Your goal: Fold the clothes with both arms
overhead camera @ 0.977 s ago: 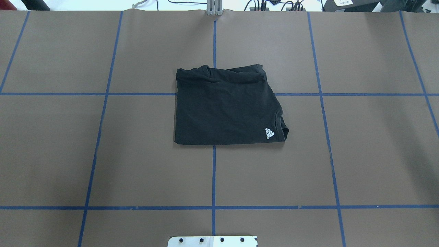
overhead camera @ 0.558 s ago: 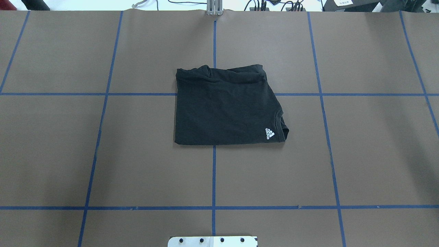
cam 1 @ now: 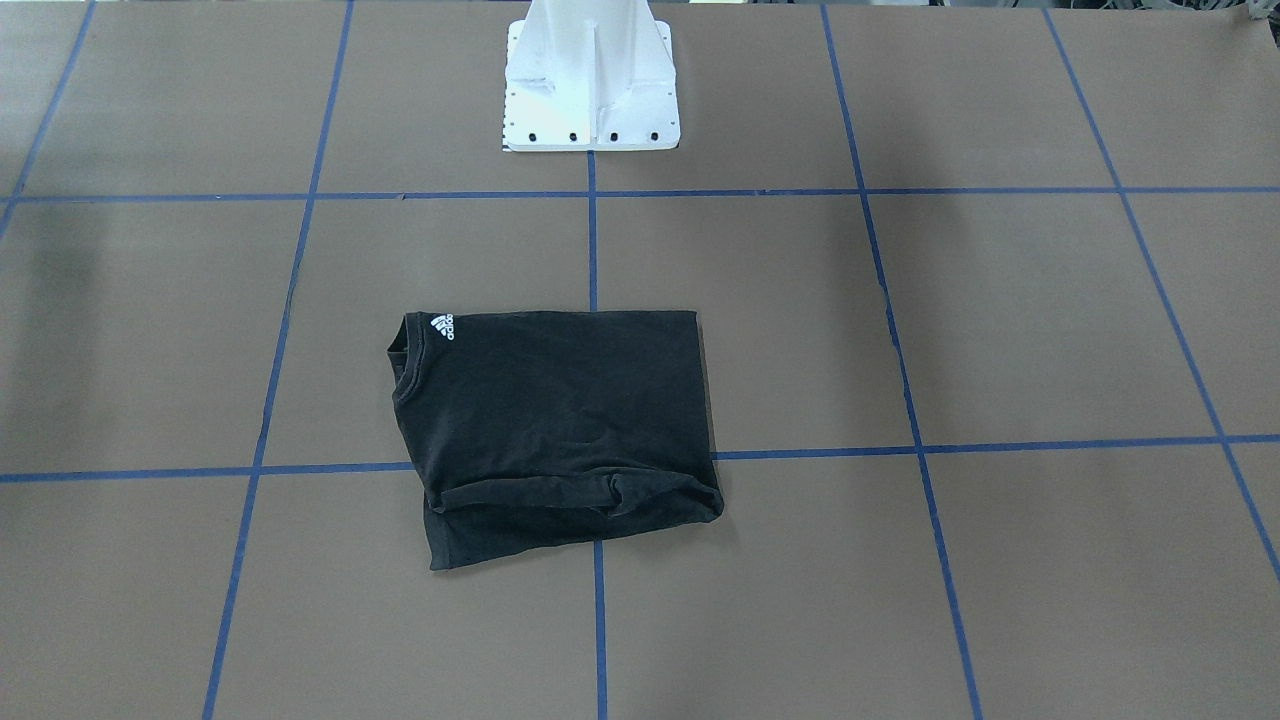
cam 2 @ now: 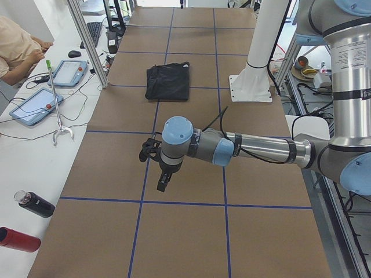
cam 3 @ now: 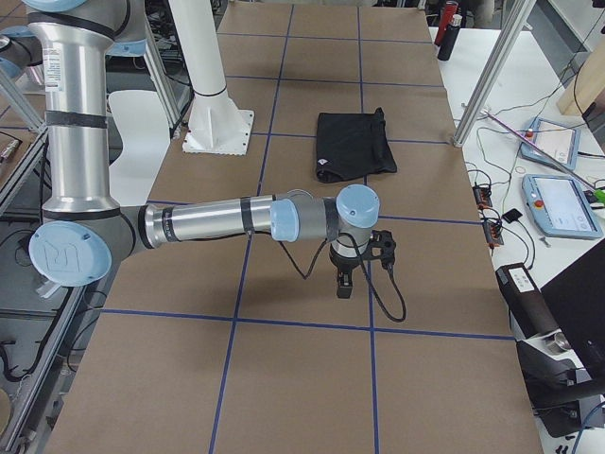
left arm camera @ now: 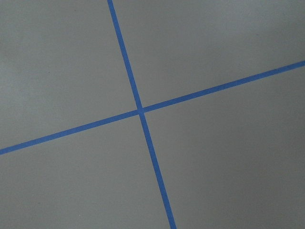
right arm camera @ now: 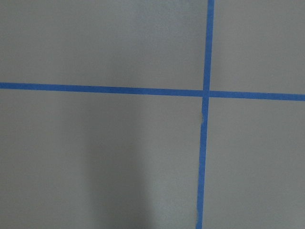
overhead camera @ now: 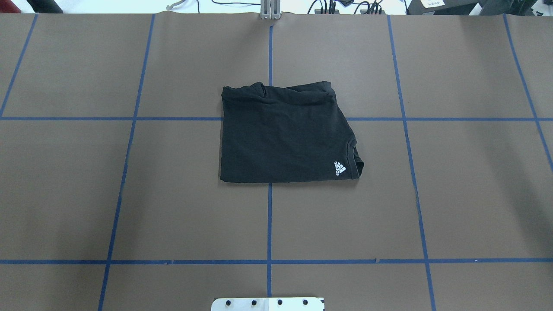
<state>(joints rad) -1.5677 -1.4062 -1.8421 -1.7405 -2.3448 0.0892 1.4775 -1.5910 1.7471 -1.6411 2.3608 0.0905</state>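
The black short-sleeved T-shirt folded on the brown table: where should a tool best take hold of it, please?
Probably the T-shirt's collar-end corner beside the small white logo, coming from the robot's right: its layers lie open there, while the opposite edge is a closed fold.

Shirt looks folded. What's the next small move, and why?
Probably stay parked, no new grasp: the T-shirt lies as a compact folded rectangle, far edge slightly bunched; the left claw and right claw hang over the table, apart from it.
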